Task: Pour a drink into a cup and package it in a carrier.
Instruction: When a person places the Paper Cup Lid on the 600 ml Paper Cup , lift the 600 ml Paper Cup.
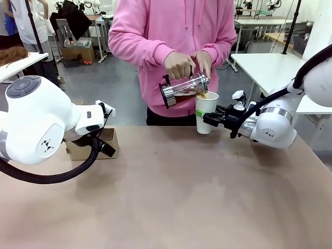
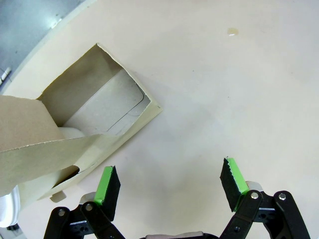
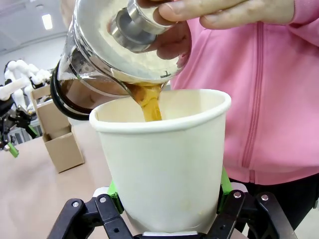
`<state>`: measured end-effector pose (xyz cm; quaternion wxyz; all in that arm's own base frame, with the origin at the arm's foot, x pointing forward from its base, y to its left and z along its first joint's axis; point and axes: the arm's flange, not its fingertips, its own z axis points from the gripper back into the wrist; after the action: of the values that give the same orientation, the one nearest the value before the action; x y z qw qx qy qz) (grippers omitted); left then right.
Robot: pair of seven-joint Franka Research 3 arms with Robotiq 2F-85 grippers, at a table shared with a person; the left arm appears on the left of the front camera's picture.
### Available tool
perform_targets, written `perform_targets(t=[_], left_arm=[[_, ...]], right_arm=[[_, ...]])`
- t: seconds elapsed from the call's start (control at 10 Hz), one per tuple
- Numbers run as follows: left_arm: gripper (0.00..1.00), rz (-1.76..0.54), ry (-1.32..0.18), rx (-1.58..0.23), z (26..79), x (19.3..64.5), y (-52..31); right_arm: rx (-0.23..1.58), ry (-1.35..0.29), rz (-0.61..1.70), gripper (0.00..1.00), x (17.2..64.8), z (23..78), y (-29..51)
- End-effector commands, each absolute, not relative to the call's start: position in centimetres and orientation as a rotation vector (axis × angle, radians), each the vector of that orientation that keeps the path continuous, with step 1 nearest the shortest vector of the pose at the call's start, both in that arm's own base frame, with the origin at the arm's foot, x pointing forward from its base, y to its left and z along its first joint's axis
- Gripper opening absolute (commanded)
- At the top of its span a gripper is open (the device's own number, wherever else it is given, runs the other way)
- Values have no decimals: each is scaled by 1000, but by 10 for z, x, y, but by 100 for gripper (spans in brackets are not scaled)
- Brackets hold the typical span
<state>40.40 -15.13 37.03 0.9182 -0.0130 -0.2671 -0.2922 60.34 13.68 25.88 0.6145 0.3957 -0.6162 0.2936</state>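
At centre right, the right gripper (image 1: pixel 212 119) clamps the upright cup (image 1: pixel 207 102) under the jug (image 1: pixel 181 89)
Carrier (image 1: pixel 91 146) lies far left, beside the left gripper (image 2: pixel 169 172), jaws apart

Grey floor (image 1: pixel 119 88) behind the tan table (image 1: pixel 171 197), white tables (image 1: pixel 264 67) farther off

Matt white paper cup (image 3: pixel 164 164); glossy clear glass jug (image 3: pixel 99 59) with polished metal lid (image 3: pixel 135 24); matt brown cardboard carrier (image 2: pixel 75 79); smooth table (image 1: pixel 181 197).

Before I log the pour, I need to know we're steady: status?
Right jaws shut on cup. Person's jug pouring drink in, hands above rim. Left jaws open by carrier.
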Motion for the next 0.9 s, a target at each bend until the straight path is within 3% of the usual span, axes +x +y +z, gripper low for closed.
perform_targets(t=[0.0,0.8], left_arm=[[100,-602,-550,-28,371,404,-151],[100,-602,-550,-28,371,404,-151]], right_arm=[[899,-1424,658,80,604,260,140],[899,-1424,658,80,604,260,140]])
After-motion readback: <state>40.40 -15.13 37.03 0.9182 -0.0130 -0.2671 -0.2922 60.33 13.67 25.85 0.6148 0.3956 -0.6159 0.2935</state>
